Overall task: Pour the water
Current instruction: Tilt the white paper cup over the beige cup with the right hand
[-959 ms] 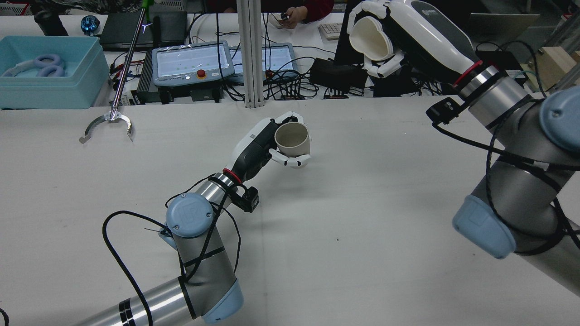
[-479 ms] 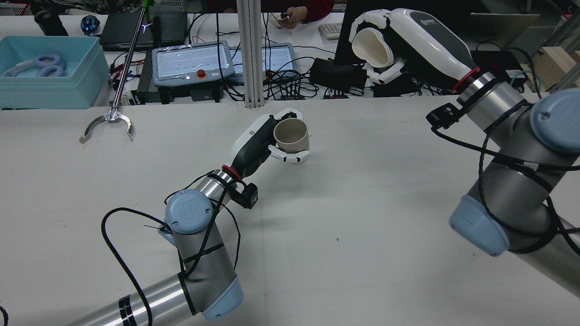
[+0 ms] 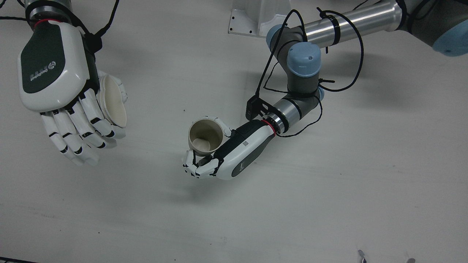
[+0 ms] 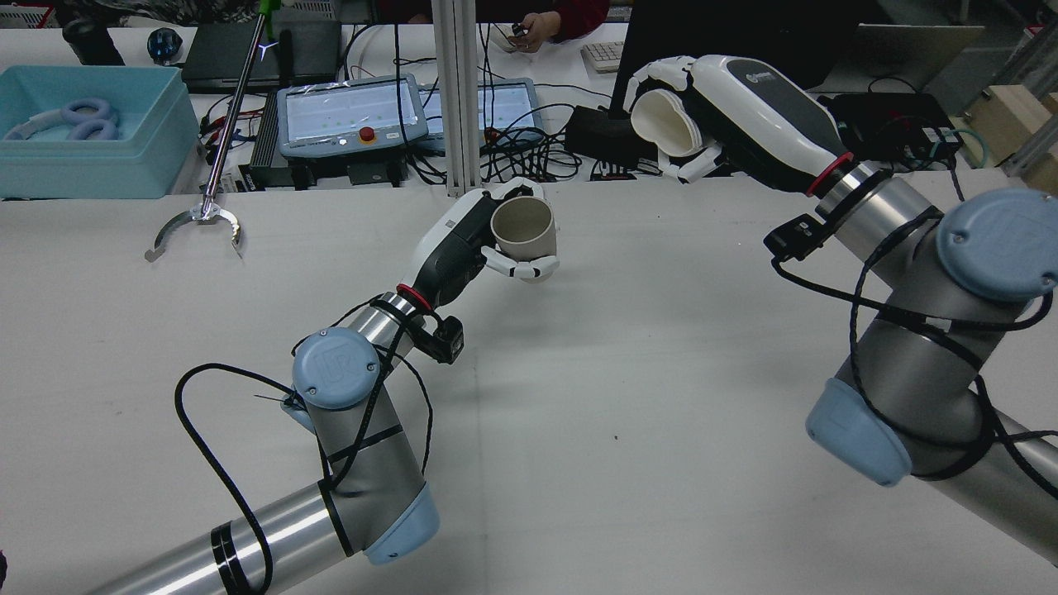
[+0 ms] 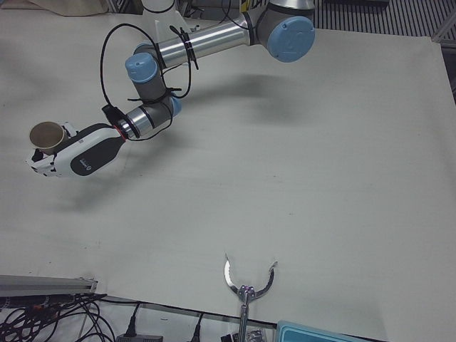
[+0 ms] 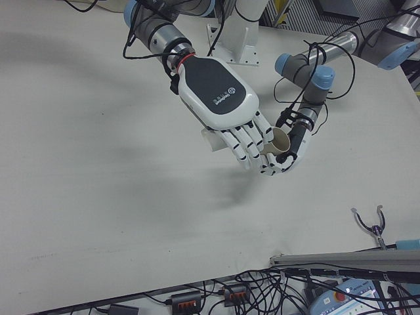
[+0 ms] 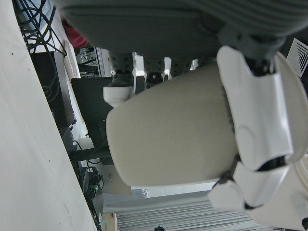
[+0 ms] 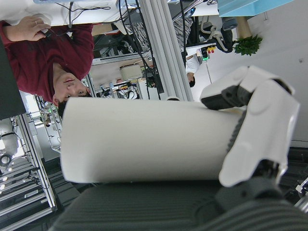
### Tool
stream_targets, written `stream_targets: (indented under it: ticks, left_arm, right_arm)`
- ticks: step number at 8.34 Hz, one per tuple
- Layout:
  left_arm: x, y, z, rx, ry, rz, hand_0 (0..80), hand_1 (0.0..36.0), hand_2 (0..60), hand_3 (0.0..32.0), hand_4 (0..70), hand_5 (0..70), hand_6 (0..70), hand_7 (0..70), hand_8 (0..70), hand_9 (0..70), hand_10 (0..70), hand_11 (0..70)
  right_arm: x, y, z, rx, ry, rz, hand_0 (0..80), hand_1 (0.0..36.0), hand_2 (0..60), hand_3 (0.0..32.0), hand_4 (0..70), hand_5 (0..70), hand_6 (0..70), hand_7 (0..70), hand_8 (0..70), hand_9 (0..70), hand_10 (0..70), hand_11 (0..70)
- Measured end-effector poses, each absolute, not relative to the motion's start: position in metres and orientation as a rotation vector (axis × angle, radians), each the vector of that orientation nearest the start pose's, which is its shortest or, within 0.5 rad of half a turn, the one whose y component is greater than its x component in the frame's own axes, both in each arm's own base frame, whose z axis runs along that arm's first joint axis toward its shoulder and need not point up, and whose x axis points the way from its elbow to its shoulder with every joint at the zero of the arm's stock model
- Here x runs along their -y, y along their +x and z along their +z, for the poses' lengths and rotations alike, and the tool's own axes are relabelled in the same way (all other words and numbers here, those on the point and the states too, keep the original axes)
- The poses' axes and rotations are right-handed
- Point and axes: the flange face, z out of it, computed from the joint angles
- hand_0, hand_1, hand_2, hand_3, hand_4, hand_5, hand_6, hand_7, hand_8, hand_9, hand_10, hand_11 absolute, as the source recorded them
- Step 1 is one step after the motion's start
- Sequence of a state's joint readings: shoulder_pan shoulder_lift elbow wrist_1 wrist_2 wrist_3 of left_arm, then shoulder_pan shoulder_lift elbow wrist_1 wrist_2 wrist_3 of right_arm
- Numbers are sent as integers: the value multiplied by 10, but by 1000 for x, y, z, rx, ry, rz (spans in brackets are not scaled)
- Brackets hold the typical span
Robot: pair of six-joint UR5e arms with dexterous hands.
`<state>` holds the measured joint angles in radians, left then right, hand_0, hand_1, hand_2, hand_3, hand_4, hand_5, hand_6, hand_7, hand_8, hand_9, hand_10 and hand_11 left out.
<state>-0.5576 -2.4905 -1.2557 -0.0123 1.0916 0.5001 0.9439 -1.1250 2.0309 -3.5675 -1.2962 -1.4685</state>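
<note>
The tan cup [image 4: 522, 230] is sitting upright above mid-table, the left hand [image 4: 463, 244] grasping its side. Well apart to its right and higher, the right hand [image 4: 744, 116] is gripping the white cup [image 4: 665, 124], already tipped, mouth facing left toward the tan one.

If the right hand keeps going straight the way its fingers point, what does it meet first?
Probably the tan cup held by the left hand. The right hand, holding a white cup, points across and down toward it. It sits clearly higher, though, so it may pass just above; depth is unclear.
</note>
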Motion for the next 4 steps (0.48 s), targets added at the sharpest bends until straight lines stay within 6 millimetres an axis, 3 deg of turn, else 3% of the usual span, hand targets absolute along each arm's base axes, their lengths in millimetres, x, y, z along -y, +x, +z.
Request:
stream_targets:
  ticks: [4]
  left_arm:
    - [571, 574, 224, -2479, -325, -1344, 553, 360, 600, 0, 341, 700, 359, 539, 324, 398, 338, 499]
  right_arm:
    - [558, -208, 290, 1872, 1048, 939, 458, 195, 526, 0, 169, 358, 328, 367, 198, 281, 184, 280]
